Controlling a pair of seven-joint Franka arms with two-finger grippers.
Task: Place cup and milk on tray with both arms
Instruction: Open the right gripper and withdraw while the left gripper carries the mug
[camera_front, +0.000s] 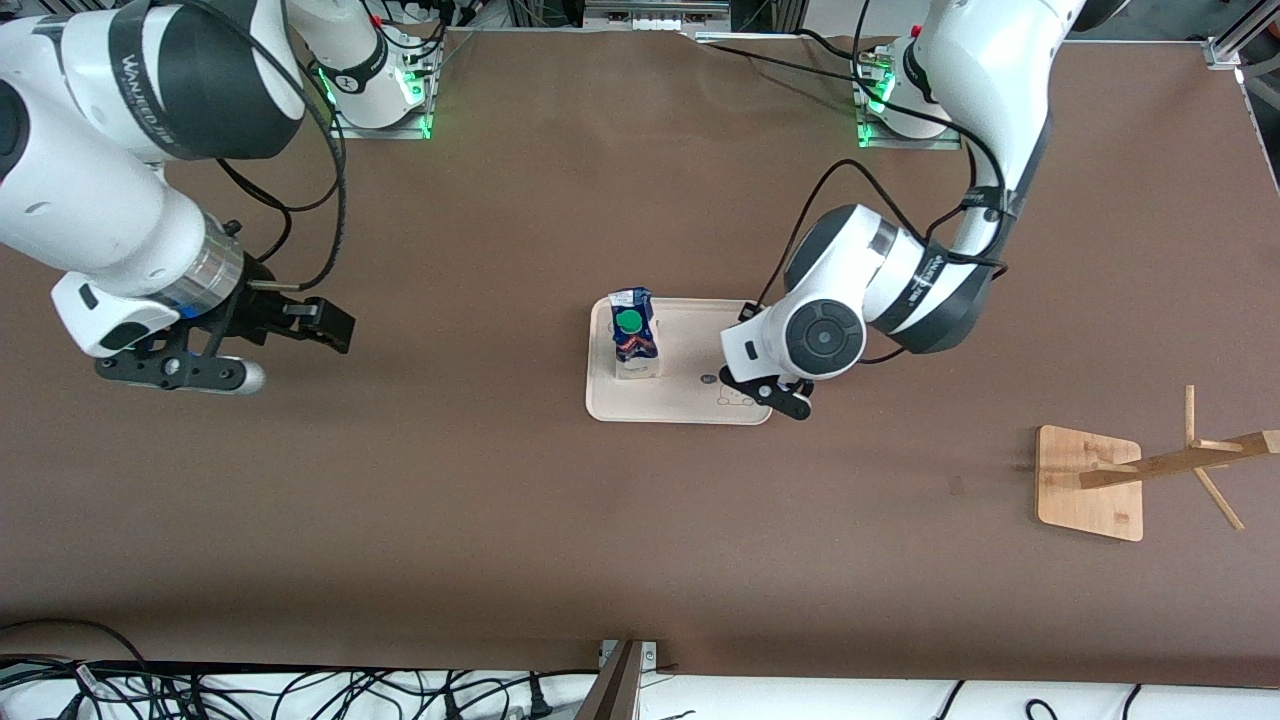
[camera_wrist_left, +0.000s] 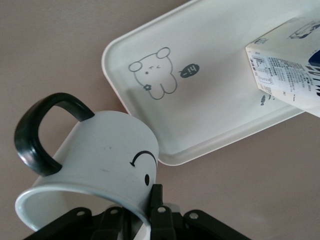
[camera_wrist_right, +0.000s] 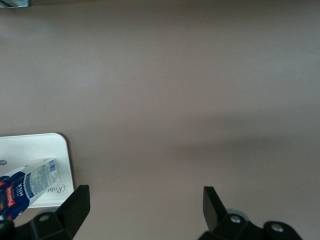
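The milk (camera_front: 634, 335) stands upright on the cream tray (camera_front: 690, 350), at the tray's end toward the right arm. My left gripper (camera_front: 778, 396) hangs over the tray's corner nearest the front camera at the left arm's end. In the left wrist view my left gripper (camera_wrist_left: 145, 207) is shut on the rim of the white smiley cup (camera_wrist_left: 100, 150), which is tilted just off the tray's (camera_wrist_left: 210, 100) rim; the milk (camera_wrist_left: 287, 75) shows farther off. The cup is hidden under the arm in the front view. My right gripper (camera_front: 300, 330) (camera_wrist_right: 145, 205) is open and empty over bare table.
A wooden rack (camera_front: 1090, 480) with slanted pegs stands toward the left arm's end, nearer the front camera than the tray. The right wrist view shows the tray's corner (camera_wrist_right: 35, 147) and the milk (camera_wrist_right: 25, 187). Cables lie along the table's front edge.
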